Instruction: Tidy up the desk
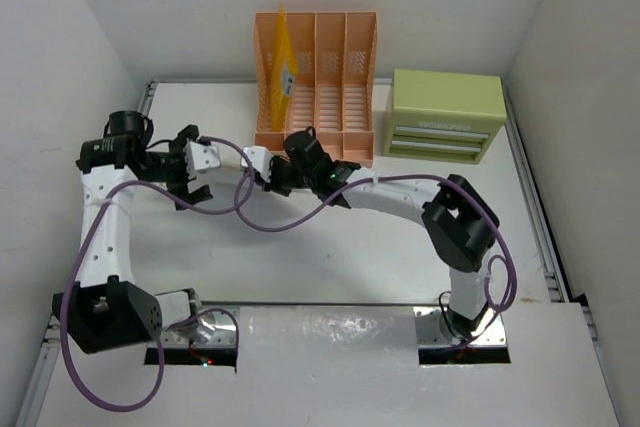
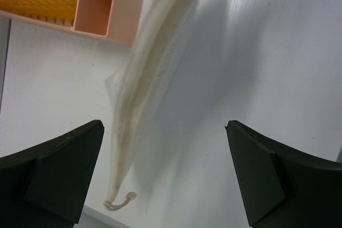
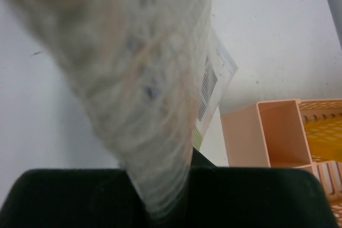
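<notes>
The white desk (image 1: pixel 400 267) holds both arms at work near its back middle. My right gripper (image 1: pixel 272 175) is shut on a translucent white document folder (image 1: pixel 254 160) and holds it on edge above the desk. In the right wrist view the folder (image 3: pixel 133 78) rises blurred from between the closed jaws of the right gripper (image 3: pixel 160 196). My left gripper (image 1: pixel 205 172) is open. In the left wrist view the folder (image 2: pixel 155 57) hangs between the fingers of the left gripper (image 2: pixel 164 177), nearer the left finger, its string clasp (image 2: pixel 120 201) at the bottom.
A peach slotted file rack (image 1: pixel 315 87) stands at the back of the desk, a yellow folder (image 1: pixel 283 62) in its leftmost slot. A green drawer box (image 1: pixel 445 115) stands to the right of it. Purple cables loop from both arms. White walls enclose the desk.
</notes>
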Motion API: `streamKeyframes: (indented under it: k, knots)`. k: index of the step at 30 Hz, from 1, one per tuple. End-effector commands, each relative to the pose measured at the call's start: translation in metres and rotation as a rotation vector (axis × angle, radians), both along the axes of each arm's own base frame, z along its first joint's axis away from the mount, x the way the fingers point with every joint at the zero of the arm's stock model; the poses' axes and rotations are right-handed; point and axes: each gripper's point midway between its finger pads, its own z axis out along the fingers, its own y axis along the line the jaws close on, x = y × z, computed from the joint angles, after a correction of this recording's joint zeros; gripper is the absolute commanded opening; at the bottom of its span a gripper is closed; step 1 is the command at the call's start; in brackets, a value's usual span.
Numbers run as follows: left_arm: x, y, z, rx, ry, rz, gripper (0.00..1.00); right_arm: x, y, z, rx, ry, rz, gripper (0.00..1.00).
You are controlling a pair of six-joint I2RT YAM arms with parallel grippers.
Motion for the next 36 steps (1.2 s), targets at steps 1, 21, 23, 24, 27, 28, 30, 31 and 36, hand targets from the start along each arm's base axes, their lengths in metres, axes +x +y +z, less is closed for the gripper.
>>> streamKeyframes:
  k: [1, 21, 23, 24, 27, 28, 30, 31, 36]
  knots:
    - [0.017, -0.002, 0.015, -0.033, -0.066, 0.039, 1.0, -0.011, 0.01, 0.062, 0.148, -0.084, 0.068, 0.0]
    - [0.017, -0.027, -0.04, -0.065, 0.086, -0.053, 0.44, -0.037, -0.001, 0.086, 0.233, -0.104, 0.139, 0.0]
    - [0.013, -0.032, -0.044, -0.103, 0.126, -0.065, 0.29, -0.039, -0.002, 0.089, 0.244, -0.111, 0.145, 0.0]
    - [0.01, -0.035, -0.046, -0.121, 0.159, -0.064, 0.04, -0.039, -0.003, 0.091, 0.245, -0.11, 0.141, 0.0]
    - [0.009, -0.04, -0.04, -0.171, 0.192, -0.033, 0.0, -0.035, -0.009, 0.097, 0.258, -0.096, 0.105, 0.0]
    - [0.01, -0.04, -0.035, -0.179, 0.189, -0.023, 0.0, -0.033, -0.011, 0.099, 0.263, -0.09, 0.091, 0.29]
    - [0.018, -0.04, -0.025, -0.213, 0.209, 0.064, 0.0, -0.027, -0.017, 0.108, 0.288, -0.062, 0.042, 0.83]
    - [0.021, -0.039, -0.02, -0.225, 0.22, 0.096, 0.0, -0.018, -0.024, 0.11, 0.281, -0.061, -0.026, 0.98]
    - [0.032, -0.063, 0.031, -0.399, 0.267, 0.205, 0.0, 0.008, -0.075, 0.13, 0.3, 0.005, -0.315, 0.99]
